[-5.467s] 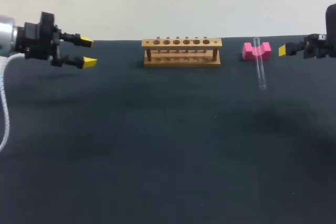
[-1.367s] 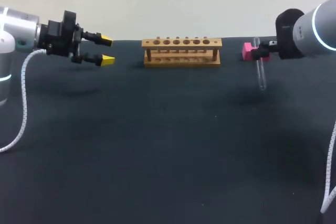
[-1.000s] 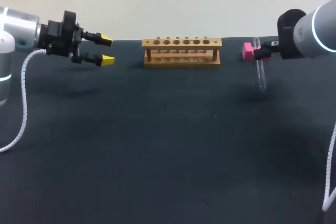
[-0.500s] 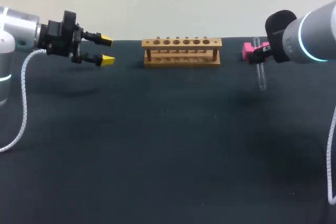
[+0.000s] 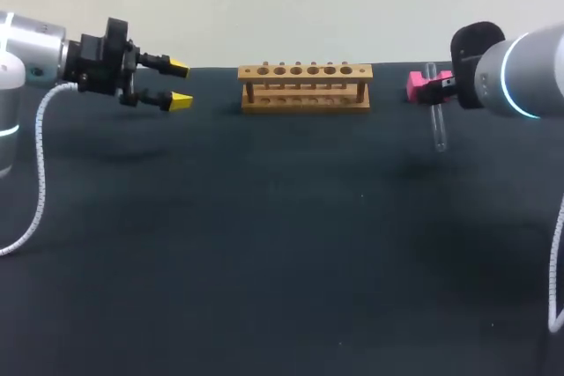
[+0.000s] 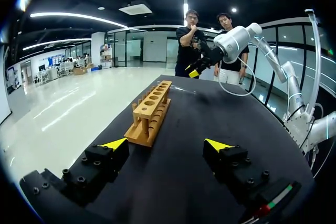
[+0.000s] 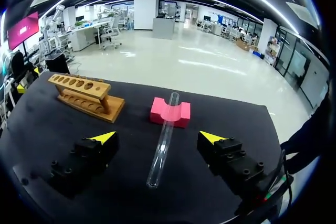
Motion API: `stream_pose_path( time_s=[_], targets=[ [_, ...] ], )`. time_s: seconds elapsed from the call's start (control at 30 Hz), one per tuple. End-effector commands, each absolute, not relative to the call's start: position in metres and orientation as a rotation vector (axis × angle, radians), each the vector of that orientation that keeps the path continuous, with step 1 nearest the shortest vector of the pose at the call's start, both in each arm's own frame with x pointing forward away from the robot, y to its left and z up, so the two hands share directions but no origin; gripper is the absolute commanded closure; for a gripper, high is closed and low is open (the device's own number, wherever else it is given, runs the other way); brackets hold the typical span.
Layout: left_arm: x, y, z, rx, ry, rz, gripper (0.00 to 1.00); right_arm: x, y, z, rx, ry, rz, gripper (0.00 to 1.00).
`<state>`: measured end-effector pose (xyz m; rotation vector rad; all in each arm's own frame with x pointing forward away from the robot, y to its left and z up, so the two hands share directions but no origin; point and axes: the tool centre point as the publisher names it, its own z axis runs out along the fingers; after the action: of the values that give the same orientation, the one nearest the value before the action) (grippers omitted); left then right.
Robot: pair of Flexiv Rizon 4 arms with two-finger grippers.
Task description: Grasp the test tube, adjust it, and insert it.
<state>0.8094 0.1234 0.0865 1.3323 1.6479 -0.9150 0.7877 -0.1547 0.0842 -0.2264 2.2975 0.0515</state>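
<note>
The right arm has swung in from the table's right edge over the last few seconds. Its gripper now reaches to the pink block, where earlier only the tip of it showed at the far side. In the last half second it has shifted only slightly, so I'd say it is settling rather than travelling. The left arm came a little way towards the wooden rack early on and has kept where it was since.

Nothing else has budged. The test tube lies where it did, 1 end propped in the notch of the pink block and the other end down on the black table, well to the right of the rack.

From the right wrist view, the right gripper is spread wide and holds nothing. Its 2 yellow tips stand either side of the tube, clearly apart from the glass. The left gripper is also spread open and empty, hanging above the table to the left of the rack and pointing at it.

To my eye the approach is about done and the grasp is next. The tube is lined up between the fingers, so the gripper needs only to drop and close on it. All 6 holes in the rack are bare, so the adjusting and inserting are both still to come.
</note>
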Motion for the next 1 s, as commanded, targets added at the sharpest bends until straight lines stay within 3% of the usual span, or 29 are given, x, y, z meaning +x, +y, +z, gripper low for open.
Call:
stream_pose_path(
  time_s=[0.03,1.0],
  targets=[
    [0.809,0.124,0.086,1.332,1.645,-0.914,0.0,0.794,-0.154,0.073,-0.185,1.925,0.098,0.0],
    [0.809,0.124,0.086,1.332,1.645,-0.914,0.0,0.815,-0.157,0.027,-0.108,1.951,0.236,0.0]
  ],
)
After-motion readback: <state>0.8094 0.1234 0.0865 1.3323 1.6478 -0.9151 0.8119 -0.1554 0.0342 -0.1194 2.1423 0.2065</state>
